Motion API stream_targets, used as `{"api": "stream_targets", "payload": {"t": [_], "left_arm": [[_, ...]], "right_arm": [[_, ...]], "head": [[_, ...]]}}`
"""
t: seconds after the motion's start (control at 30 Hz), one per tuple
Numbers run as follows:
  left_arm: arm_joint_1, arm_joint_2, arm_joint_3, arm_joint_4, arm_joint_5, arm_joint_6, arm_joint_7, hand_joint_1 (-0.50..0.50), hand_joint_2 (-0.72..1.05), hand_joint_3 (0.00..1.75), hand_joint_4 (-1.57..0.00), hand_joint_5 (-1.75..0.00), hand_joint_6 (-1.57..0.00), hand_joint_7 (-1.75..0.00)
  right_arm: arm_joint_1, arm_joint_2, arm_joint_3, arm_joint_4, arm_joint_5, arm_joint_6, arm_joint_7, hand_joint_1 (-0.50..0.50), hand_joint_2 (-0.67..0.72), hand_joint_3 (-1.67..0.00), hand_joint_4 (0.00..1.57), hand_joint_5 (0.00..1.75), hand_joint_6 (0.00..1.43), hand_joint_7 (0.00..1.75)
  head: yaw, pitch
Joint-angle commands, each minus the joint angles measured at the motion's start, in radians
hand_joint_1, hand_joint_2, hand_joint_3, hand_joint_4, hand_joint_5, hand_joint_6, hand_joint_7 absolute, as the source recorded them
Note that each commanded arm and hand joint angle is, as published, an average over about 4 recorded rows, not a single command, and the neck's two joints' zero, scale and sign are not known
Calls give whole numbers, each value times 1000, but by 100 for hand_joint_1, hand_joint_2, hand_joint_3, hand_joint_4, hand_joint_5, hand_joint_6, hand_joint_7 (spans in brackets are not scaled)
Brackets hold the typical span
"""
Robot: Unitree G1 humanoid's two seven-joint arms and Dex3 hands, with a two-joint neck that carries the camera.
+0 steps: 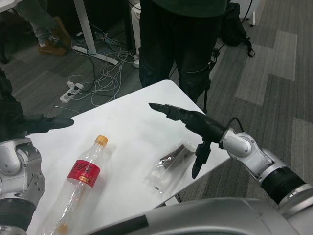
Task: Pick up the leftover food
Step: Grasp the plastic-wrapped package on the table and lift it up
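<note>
Nearest the robot, a plastic bottle with a red label and an orange cap lies on its side on the white table, between the two hands and closer to the left one. The left hand rests at the table's left edge, fingers stretched flat and pointing right, holding nothing. The leftover food, a dark piece in a clear wrapper, lies flat on the table just below and to the left of the right hand. The right hand is spread and empty: its long fingers reach out up-left above the tabletop, while the thumb hangs down just right of the wrapper; whether it touches the wrapper cannot be told. Beyond the right hand, a person in dark trousers stands at the table's far corner. Cables and a power strip lie on the floor beyond the left hand
</note>
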Motion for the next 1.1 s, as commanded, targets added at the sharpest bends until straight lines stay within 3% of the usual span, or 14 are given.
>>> {"api": "stream_targets", "payload": {"t": [0.03, 0.13, 0.33, 0.73, 1.1], "left_arm": [[8, 0, -1, -1, -6, 1, -1, -50, -28, 0, -22, 0, 0, 0], [6, 0, -4, 0, -6, 1, -1, -50, -35, 0, -22, 0, 0, 0], [3, -5, -5, 0, -7, 1, -1, -50, -37, 0, -22, 0, 0, 0], [8, -5, 0, -1, -13, 1, -4, -50, -37, 0, -22, 0, 0, 0], [12, -5, 0, -1, -14, 1, -4, -50, -37, 0, -22, 0, 0, 0]], "right_arm": [[2, 1, -14, 13, -75, -13, -6, -17, -32, -16, 0, 0, 0, 0], [-16, 14, -19, 64, -155, -51, -10, -16, -43, -30, 0, 0, 0, 0], [-85, 83, -52, 288, -210, -217, -38, -16, -54, -48, 0, 0, 0, 0], [-131, 90, -47, 461, -258, -255, -50, -17, -54, -63, 0, 0, 0, 0], [-139, 90, -41, 441, -250, -253, -52, -17, -53, -63, 0, 0, 0, 0]], "head": [[-5, -8], [-7, -10], [4, 2], [13, 5], [11, 3]]}}
